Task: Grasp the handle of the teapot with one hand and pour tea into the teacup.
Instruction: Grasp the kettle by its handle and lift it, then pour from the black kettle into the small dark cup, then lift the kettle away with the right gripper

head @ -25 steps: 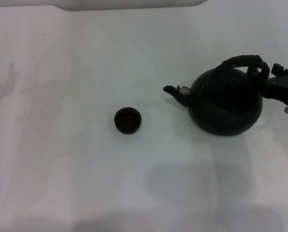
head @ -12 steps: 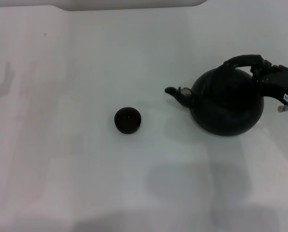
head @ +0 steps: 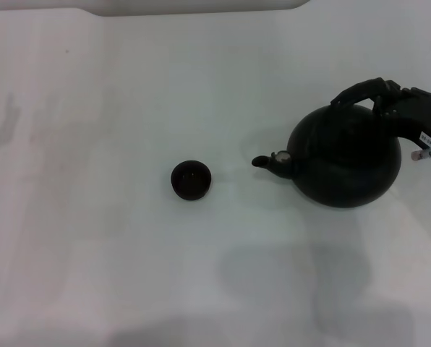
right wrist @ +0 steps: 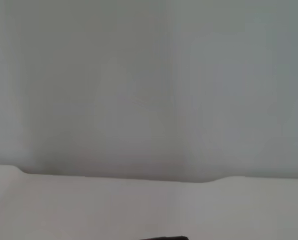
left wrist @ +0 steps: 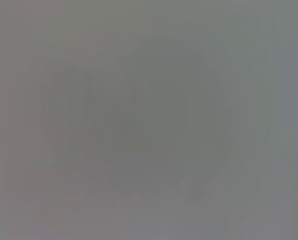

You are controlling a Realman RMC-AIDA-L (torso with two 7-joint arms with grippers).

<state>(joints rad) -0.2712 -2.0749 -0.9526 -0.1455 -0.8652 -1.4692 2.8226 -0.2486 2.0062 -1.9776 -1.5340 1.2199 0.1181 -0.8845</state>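
Head view: on the white desk [head: 129,275], the large round matte-black teapot [head: 346,163] sits at about 3 o'clock, tipped so its short spout points toward 9 o'clock. The black right gripper [head: 395,101] is clenched on the thick black arched handle [head: 360,90] at the pot's top. The small, low, dark brown-black teacup [head: 191,179] stands near centre, well apart from the spout.

Left wrist view: plain grey only; the left gripper does not appear.

Right wrist view: pale surfaces, nothing identifiable.
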